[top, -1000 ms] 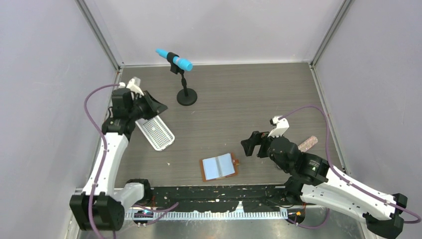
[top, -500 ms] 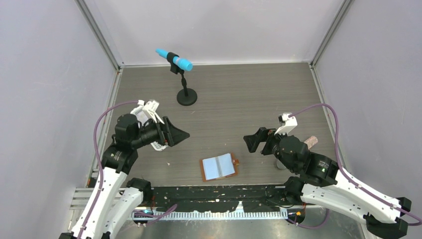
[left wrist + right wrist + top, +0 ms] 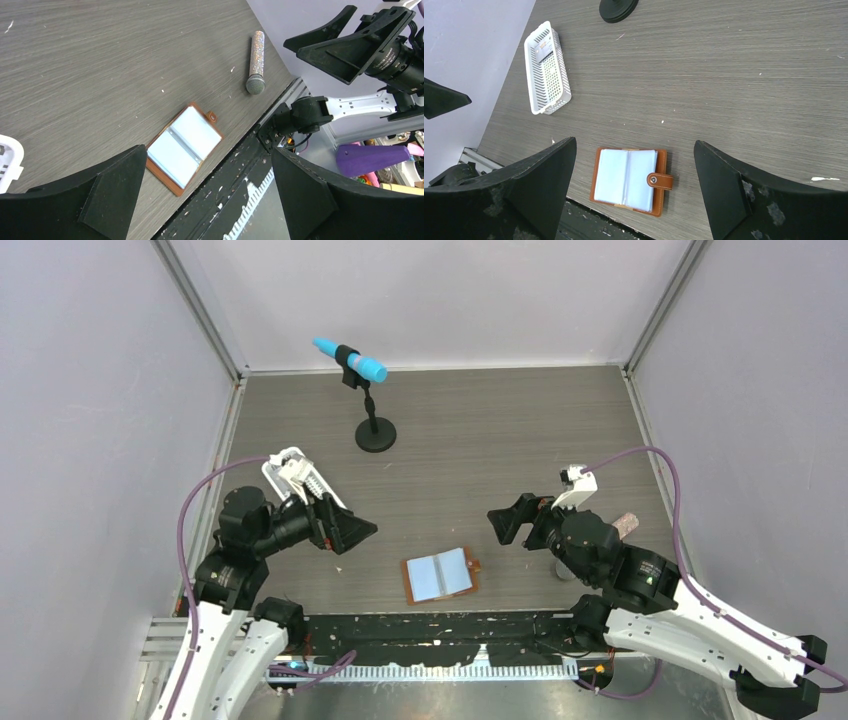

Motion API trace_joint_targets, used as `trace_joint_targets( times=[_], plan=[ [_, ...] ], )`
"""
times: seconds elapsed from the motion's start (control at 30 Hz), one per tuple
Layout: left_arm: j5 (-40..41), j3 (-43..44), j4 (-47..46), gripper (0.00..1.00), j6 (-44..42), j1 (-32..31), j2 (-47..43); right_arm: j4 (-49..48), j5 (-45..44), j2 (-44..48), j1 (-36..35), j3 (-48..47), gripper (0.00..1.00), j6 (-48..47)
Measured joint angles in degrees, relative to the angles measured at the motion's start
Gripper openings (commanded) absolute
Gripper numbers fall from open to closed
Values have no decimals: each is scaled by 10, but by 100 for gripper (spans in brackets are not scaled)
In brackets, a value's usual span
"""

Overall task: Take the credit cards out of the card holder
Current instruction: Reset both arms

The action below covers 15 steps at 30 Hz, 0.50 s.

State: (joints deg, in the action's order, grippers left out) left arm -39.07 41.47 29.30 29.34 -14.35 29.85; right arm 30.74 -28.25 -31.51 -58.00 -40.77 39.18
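The tan-brown card holder (image 3: 440,577) lies open near the table's front edge, pale blue pockets up and snap tab to the right. In the right wrist view the card holder (image 3: 629,180) shows no card sticking out. A pale flat credit card (image 3: 543,50) lies at the far end of the white tray (image 3: 555,95). My left gripper (image 3: 345,530) hangs open and empty, left of the holder and above the table. In its own view the left gripper (image 3: 207,155) stands over the card holder (image 3: 184,147). My right gripper (image 3: 510,520) hovers open and empty, right of the holder.
The white perforated tray (image 3: 285,472) sits at the left, partly behind my left arm. A black stand (image 3: 375,435) with a blue microphone (image 3: 350,360) is at the back. A glittery microphone (image 3: 256,62) lies at the right beside my right arm.
My left gripper has left the tray, swung towards the middle front and opened its jaws. The right gripper has shifted slightly and stays open. The holder has not moved.
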Motion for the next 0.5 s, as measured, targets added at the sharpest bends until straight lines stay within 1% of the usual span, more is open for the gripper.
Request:
trace_joint_targets(
  times=[0.5],
  plan=[
    [4,0,23,100,-4,0,-13,-3,5,5,0,0,95,7]
  ],
)
